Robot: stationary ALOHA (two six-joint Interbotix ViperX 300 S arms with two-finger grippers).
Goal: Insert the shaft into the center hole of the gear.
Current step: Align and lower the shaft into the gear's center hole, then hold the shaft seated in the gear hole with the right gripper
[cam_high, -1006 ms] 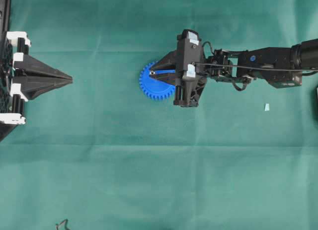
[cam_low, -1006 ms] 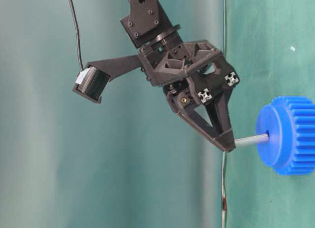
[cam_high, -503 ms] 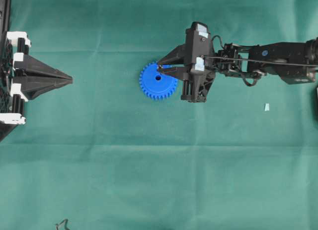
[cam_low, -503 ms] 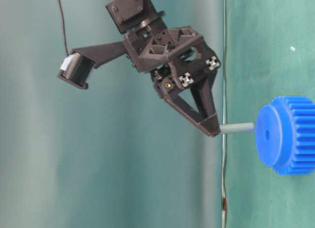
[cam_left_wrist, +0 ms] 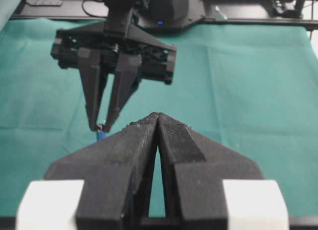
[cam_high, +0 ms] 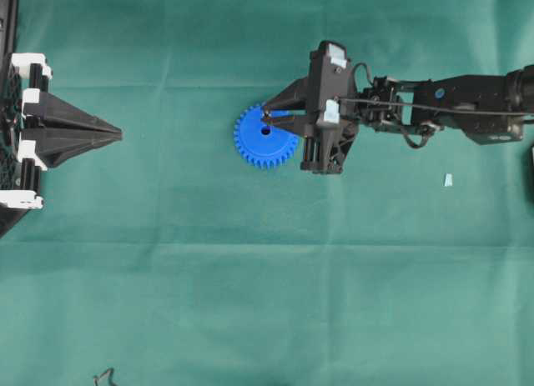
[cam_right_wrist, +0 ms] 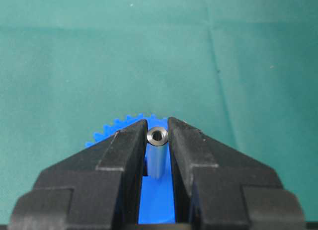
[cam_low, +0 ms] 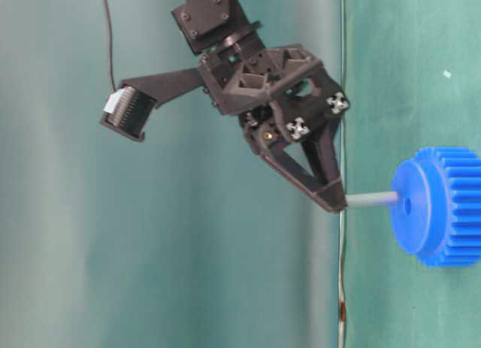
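Note:
The blue gear (cam_high: 265, 144) lies flat on the green cloth, its center hole (cam_high: 265, 131) uncovered. My right gripper (cam_high: 265, 116) is shut on the shaft (cam_low: 372, 200), a short silvery pin, and hangs over the gear's right part. In the table-level view the pin's free end meets the gear (cam_low: 440, 207) at its hub face, just beside the center hole (cam_low: 407, 206). The right wrist view shows the shaft (cam_right_wrist: 158, 140) clamped between the fingers, with the gear (cam_right_wrist: 112, 129) under it. My left gripper (cam_high: 119, 134) is shut and empty at the far left, and its closed tips show in the left wrist view (cam_left_wrist: 158, 115).
A small pale blue scrap (cam_high: 448, 180) lies on the cloth to the right, under the right arm. A thin dark cable end (cam_high: 104, 375) shows at the bottom left edge.
One second ago the shaft's end was at the hub's middle. Half a second ago it was held off the gear. Now it is back against the hub face, beside the hole. The left arm is still.

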